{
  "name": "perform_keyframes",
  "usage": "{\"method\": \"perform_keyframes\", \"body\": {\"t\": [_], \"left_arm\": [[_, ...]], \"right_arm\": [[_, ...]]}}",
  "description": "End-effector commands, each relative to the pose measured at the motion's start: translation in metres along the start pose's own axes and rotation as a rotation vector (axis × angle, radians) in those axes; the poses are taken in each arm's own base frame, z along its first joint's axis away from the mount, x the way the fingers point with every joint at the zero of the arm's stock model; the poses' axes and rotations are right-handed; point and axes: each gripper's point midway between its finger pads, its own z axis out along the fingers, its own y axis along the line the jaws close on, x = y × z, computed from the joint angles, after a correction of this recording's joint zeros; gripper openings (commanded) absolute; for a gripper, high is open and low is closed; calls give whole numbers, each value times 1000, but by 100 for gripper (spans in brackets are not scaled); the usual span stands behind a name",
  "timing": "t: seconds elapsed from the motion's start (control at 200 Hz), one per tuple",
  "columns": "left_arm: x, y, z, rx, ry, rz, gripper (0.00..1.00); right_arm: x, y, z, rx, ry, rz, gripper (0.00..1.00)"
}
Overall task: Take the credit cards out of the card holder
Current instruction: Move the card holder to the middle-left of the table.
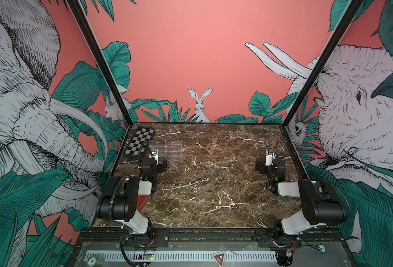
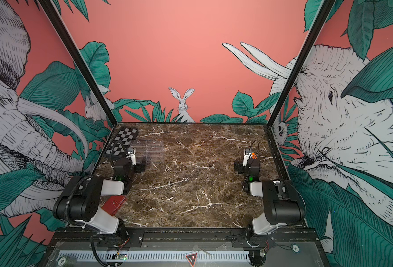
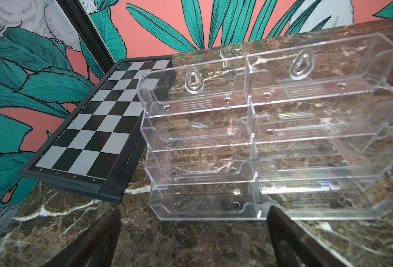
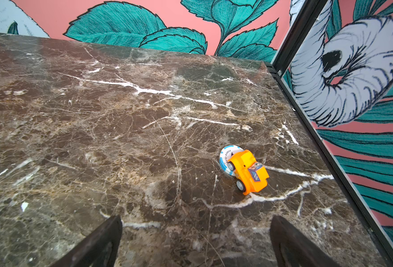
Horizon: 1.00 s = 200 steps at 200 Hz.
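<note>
Work not yet begun: the red card holder (image 2: 114,204) lies apparently shut at the marble table (image 2: 191,185)'s near-left edge, partly under the left arm (image 2: 80,203) — no credit cards visible — while left gripper (image 3: 193,215) and right gripper (image 4: 195,219) hang spread, empty.

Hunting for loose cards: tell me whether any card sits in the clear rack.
No, every pocket of the clear rack is empty, and only the marble tabletop shows through it.
</note>
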Motion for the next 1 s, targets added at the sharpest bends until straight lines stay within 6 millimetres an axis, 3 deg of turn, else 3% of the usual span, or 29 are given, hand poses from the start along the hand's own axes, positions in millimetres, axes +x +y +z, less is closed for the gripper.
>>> {"method": "perform_keyframes", "body": {"t": [0.0, 0.175, 0.275, 0.35, 0.535, 0.735, 0.995], "left_arm": [[-13, 1, -1, 4, -33, -7, 99], [-13, 1, -2, 4, -36, -5, 99], [-26, -12, -7, 86, -55, 38, 99], [-35, -6, -17, 65, 4, 15, 99], [-73, 2, -50, 56, 52, -195, 99], [-93, -30, -81, 264, 146, -441, 99], [-66, -70, -109, 460, 411, -600, 99]], "right_arm": [[-11, 1, 0, -3, -32, 0, 98], [-12, 2, -1, -7, -38, -3, 98], [-29, 2, -13, 0, -64, -11, 98], [-39, -4, -26, 29, 0, 19, 98], [-53, 4, -57, -44, 47, 164, 98], [-65, 31, -85, -215, 83, 295, 98], [-67, 61, -102, -389, 178, 417, 98]]}}
